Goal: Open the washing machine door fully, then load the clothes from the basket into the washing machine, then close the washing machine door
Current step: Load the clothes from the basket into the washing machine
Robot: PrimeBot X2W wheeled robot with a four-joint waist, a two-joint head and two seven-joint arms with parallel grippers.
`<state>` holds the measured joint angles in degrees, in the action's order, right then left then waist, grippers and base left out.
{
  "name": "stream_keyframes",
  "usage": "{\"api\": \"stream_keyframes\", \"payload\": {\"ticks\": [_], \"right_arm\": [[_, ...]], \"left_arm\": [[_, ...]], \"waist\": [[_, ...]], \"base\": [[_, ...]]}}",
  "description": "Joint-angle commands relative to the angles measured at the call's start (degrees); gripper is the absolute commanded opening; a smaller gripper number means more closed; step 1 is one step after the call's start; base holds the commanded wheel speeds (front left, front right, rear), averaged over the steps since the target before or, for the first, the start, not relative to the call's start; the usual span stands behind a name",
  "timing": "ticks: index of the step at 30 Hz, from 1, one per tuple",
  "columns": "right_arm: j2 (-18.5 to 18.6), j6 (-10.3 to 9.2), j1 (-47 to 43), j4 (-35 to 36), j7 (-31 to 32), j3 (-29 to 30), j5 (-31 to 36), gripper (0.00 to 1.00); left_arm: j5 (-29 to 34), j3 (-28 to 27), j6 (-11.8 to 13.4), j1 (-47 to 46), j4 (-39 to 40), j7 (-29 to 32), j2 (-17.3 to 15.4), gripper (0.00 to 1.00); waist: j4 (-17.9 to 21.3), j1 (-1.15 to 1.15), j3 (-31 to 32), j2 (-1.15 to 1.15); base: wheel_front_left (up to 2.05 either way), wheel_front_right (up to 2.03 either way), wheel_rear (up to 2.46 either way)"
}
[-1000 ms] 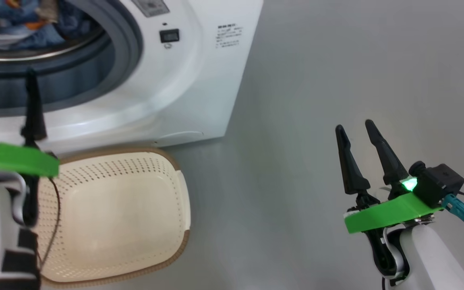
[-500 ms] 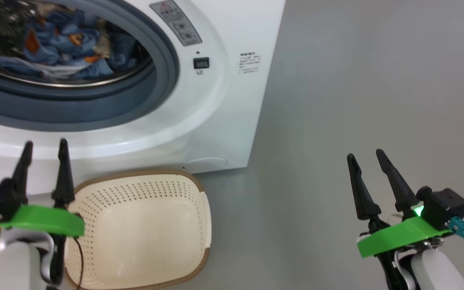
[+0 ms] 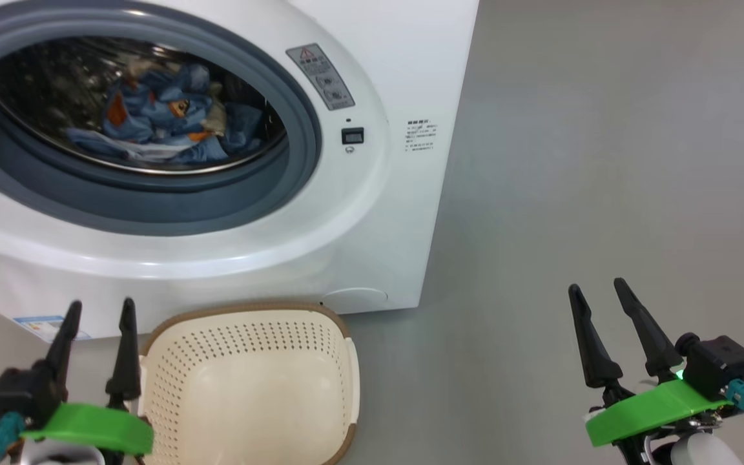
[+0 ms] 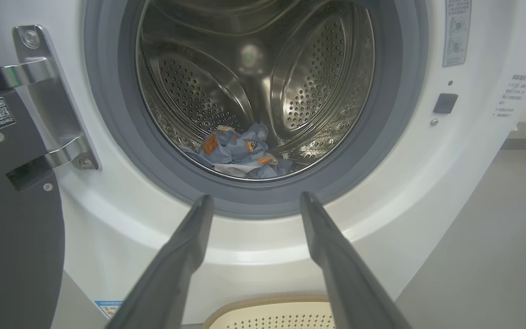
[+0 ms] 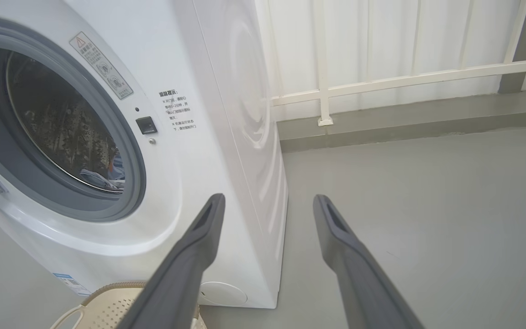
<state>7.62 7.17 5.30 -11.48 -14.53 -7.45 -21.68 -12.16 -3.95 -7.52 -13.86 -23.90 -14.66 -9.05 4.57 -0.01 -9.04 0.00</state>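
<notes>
Both grippers spread and holding nothing; basket at washer's foot, clothes in drum

Nearest: left gripper (image 3: pixel 101 302) low left, fingers apart, just beside the left rim of the basket (image 3: pixel 243 310), contact unclear; right gripper (image 3: pixel 597 284) low right, fingers apart, over floor (image 3: pixel 572 161), well apart from basket. Basket stands close against the washer (image 3: pixel 378 213) front, below its mouth. Door (image 4: pixel 12 256) swung open at left on its hinge (image 4: pixel 39 75). Past the grey gasket (image 4: pixel 107 114), clothes (image 4: pixel 240 153) lie heaped at the bottom of the drum (image 4: pixel 299 77), well beyond both grippers' tips
</notes>
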Motion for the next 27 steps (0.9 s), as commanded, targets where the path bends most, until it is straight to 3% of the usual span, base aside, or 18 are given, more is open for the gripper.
{"api": "stream_keyframes", "payload": {"ticks": [1,27], "right_arm": [[0.92,0.32,-0.47,1.19,-0.47,-0.96,-0.29,1.0],[2.15,0.32,-7.51,1.68,-0.47,0.82,-0.65,1.0]], "left_arm": [[0.44,-2.05,0.03,0.57,2.16,-0.34,-1.05,1.0],[1.34,-5.07,0.03,15.42,11.44,-0.34,1.6,1.0]], "waist": [[-0.44,0.01,1.27,0.0],[-1.64,0.01,8.39,0.0]], "base": [[0.0,0.0,0.0],[0.0,0.0,0.0]]}}
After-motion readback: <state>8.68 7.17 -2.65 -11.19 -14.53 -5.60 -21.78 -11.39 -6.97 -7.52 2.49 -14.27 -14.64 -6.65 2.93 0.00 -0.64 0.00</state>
